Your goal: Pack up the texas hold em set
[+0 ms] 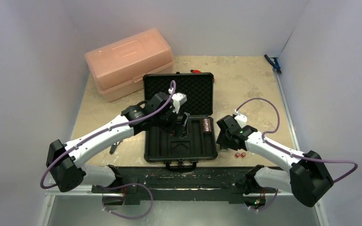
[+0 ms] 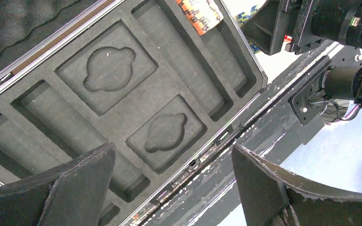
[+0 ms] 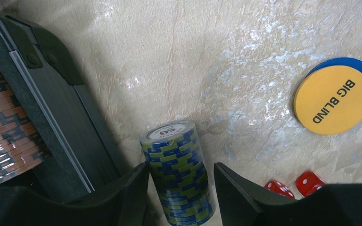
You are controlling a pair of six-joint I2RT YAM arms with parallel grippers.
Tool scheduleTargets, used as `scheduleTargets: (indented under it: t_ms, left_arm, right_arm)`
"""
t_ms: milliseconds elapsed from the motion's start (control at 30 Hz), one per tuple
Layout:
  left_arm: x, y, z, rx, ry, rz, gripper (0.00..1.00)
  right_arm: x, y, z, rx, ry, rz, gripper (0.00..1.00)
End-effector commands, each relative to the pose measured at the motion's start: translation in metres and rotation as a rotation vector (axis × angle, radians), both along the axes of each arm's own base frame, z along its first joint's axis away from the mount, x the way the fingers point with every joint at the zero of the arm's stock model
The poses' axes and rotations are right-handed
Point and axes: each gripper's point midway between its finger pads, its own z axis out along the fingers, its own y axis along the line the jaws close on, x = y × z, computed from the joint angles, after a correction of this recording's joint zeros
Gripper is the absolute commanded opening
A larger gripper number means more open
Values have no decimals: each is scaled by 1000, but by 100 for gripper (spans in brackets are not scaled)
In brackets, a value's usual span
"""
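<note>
Straddled green-and-blue striped chip stack (image 3: 178, 160) on counter (image 3: 217, 56) with spread right tool (image 3: 180, 188), ungripped. Hung left tool (image 2: 173, 160) spread, empty, above black moulded foam tray (image 2: 122, 94). Needed next: squeeze, lift.

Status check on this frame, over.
Left jaws open, empty, over case tray. Right jaws straddle blue-green chip stack on table, grip unclear. One brown-red stack slotted; Big Blind disc, two dice outside. Nothing seen blocking.
</note>
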Motion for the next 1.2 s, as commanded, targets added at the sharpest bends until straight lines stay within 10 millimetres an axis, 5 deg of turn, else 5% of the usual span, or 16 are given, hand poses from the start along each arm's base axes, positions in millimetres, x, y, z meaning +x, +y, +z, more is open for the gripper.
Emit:
scheduleTargets:
  t_ms: [0, 400, 767, 1167]
  left_arm:
    - [1, -12, 10, -51, -12, -4, 93]
    - [1, -18, 9, -56, -4, -9, 93]
    - [-1, -21, 9, -63, 1, -13, 92]
    - [-1, -27, 15, -91, 4, -12, 91]
  right_arm:
    - [-5, -2, -1, -2, 13, -24, 57]
    - [-15, 1, -10, 22, 52, 4, 54]
    - [-12, 1, -2, 22, 35, 10, 0]
    - [1, -2, 25, 11, -50, 1, 0]
